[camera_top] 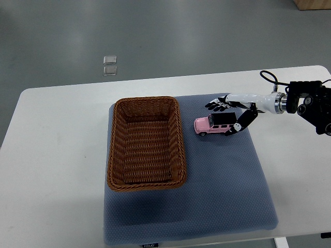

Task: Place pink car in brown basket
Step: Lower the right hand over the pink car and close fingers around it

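The pink car [213,125] sits on the blue mat [222,181] under the right hand [231,114], whose spread fingers bracket it ungrasped, just right of the brown basket [146,143].

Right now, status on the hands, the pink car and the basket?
Right hand around the pink car, grasp not confirmed. Car on blue mat, right of brown basket. Basket empty, path clear. Left hand out of view.
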`<state>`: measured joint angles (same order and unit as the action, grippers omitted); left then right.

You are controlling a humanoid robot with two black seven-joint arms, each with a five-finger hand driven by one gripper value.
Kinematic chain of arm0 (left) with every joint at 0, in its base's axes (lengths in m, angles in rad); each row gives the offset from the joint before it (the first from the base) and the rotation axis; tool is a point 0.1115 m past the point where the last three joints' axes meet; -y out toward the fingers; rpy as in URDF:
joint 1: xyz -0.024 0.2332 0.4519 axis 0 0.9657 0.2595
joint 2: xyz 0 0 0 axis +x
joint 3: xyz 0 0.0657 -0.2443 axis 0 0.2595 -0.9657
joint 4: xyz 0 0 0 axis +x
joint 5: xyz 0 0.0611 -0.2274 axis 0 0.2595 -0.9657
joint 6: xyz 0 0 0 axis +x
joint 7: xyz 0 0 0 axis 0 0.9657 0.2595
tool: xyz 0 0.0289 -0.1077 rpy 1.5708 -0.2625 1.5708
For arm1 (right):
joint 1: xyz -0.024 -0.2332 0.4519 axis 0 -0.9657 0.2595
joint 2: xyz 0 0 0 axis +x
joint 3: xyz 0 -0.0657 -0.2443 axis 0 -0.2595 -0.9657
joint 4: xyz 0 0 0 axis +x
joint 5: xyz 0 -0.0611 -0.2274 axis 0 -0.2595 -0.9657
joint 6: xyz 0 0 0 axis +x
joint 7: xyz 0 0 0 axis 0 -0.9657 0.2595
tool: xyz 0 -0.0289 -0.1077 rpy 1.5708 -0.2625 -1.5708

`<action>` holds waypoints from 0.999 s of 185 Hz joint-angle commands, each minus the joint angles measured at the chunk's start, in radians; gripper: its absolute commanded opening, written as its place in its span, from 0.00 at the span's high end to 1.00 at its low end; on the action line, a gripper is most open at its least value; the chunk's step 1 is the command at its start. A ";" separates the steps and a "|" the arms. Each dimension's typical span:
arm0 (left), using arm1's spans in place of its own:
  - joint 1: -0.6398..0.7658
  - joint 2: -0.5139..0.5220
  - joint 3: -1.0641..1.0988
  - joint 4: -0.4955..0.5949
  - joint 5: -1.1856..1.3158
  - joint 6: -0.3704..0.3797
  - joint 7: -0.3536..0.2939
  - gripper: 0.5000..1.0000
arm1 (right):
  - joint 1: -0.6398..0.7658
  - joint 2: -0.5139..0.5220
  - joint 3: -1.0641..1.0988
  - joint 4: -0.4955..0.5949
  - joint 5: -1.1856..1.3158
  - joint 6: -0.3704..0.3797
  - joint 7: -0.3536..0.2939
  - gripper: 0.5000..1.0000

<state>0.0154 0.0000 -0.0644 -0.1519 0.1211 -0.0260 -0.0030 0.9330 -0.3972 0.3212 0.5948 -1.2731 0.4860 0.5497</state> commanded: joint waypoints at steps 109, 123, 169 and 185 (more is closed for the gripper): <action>0.000 0.000 0.000 0.000 0.000 0.000 0.000 0.00 | 0.010 0.018 -0.117 -0.004 -0.011 -0.179 0.007 0.17; 0.000 0.000 0.000 0.000 0.000 0.000 0.000 0.00 | 0.015 0.018 -0.128 -0.009 -0.011 -0.179 0.006 0.17; 0.000 0.000 0.000 0.000 -0.001 0.000 0.000 0.00 | 0.018 0.021 -0.128 -0.010 -0.011 -0.182 0.006 0.19; 0.000 0.000 0.000 0.000 0.000 0.000 0.000 0.00 | 0.018 0.024 -0.128 -0.010 -0.011 -0.182 0.006 0.21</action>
<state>0.0153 0.0000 -0.0644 -0.1519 0.1210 -0.0260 -0.0031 0.9510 -0.3760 0.1932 0.5844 -1.2840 0.3038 0.5554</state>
